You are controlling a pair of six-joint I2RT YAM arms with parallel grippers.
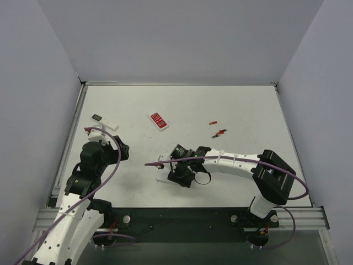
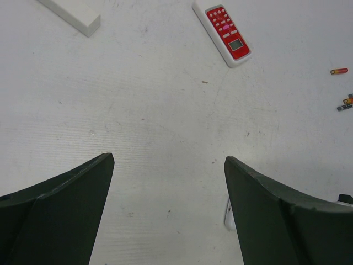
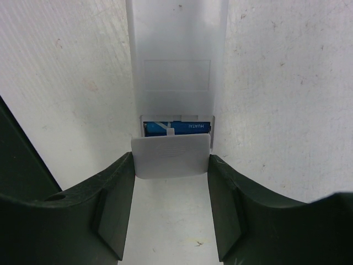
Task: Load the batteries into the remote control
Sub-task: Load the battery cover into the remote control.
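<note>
The white remote control [image 3: 176,49] lies back up on the table, its battery bay open at the near end. One blue battery [image 3: 176,128] shows lying in the bay; a second one is not visible. My right gripper [image 3: 171,160] is shut on the white battery cover [image 3: 171,165], held flat at the bay's mouth and overlapping its edge. In the top view the right gripper [image 1: 173,172] sits over the remote [image 1: 161,177] at the table's middle front. My left gripper [image 2: 169,159] is open and empty above bare table, on the left [image 1: 99,134].
A red-faced remote [image 1: 159,121] lies at the back middle, also in the left wrist view [image 2: 222,33]. A slim white stick remote [image 1: 107,123] lies at the back left. Red cells [image 1: 213,122] and a dark cell [image 1: 215,136] lie at the right middle.
</note>
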